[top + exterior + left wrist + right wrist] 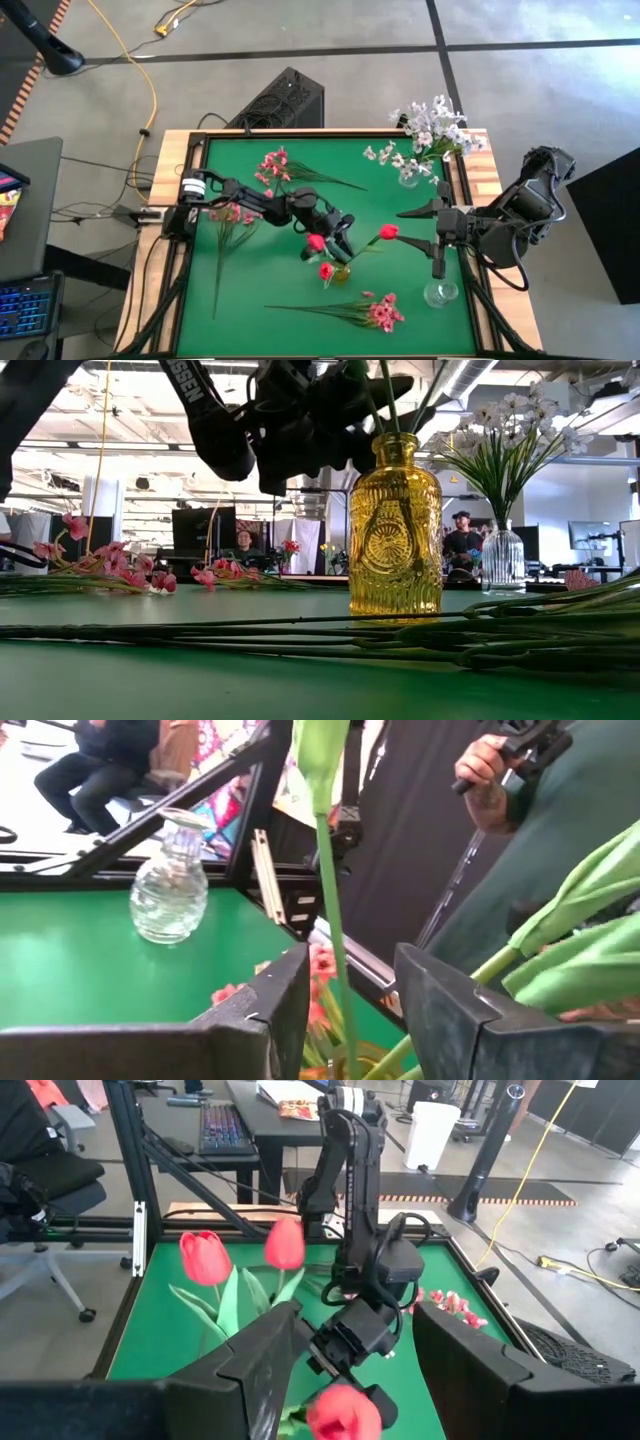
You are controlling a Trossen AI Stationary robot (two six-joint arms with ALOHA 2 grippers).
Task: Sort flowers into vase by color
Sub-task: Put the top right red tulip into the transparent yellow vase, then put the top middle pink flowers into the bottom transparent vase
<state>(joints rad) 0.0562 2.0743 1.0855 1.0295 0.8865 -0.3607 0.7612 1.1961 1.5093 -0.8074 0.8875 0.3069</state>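
Note:
A yellow glass vase (341, 271) (395, 530) stands mid-table holding three red tulip buds (316, 242) (388, 231) on green stems. My left gripper (343, 232) (350, 1010) hovers level just above the vase mouth. It is open, with one green stem (333, 920) standing between its fingers, pinched by neither. My right gripper (440, 250) (360, 1380) waits open and raised at the right, above an empty clear vase (440, 293). White flowers (430, 125) stand in a clear vase (409, 179) at the far right. Pink sprays (275, 165) (232, 213) (383, 312) lie flat on the green mat.
Long green stems of the near pink spray (420, 635) lie across the mat in front of the yellow vase. The table has a raised black rim (480, 180). A person's hand (485, 775) and seated people show beyond the table.

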